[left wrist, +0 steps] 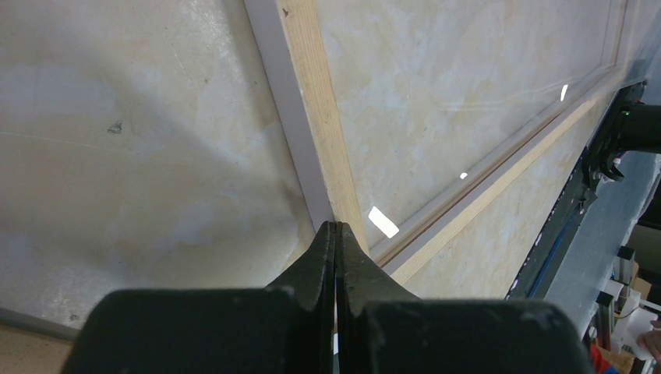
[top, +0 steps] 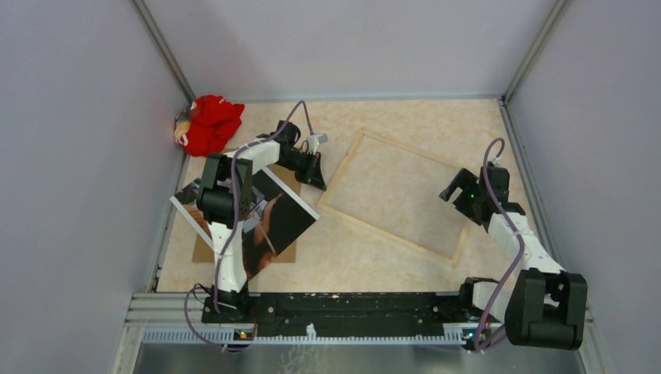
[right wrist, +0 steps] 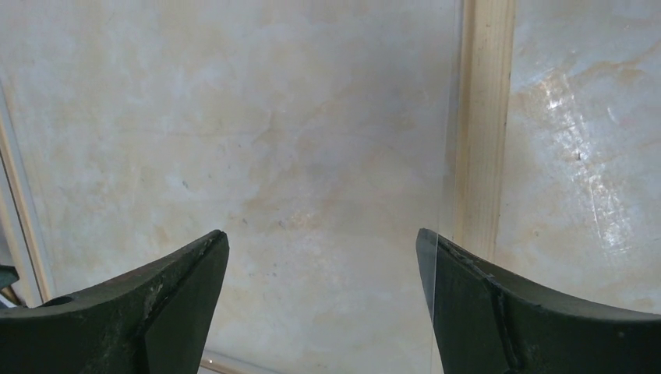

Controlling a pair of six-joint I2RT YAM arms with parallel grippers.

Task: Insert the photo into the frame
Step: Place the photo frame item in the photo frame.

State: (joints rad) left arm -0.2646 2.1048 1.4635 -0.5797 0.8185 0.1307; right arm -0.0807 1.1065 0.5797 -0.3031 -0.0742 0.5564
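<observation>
Looks like left claw point(left wrist: 337, 227) is pinched together to steady the thin white wooden frame point(left wrist: 316, 93); right claw point(right wrist: 321, 234) spread wide, empty.

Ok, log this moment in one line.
left end effector: shut, at frame edge | right end effector: open, over frame | photo: on board, not in frame

Photo point(top: 292, 215) partly under left arm point(top: 226, 234); backing board point(top: 204, 251) mostly covered.

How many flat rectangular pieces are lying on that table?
3: the frame in the middle, the photo at the left, a brown board under the photo. Others could be hidden beneath.
</observation>
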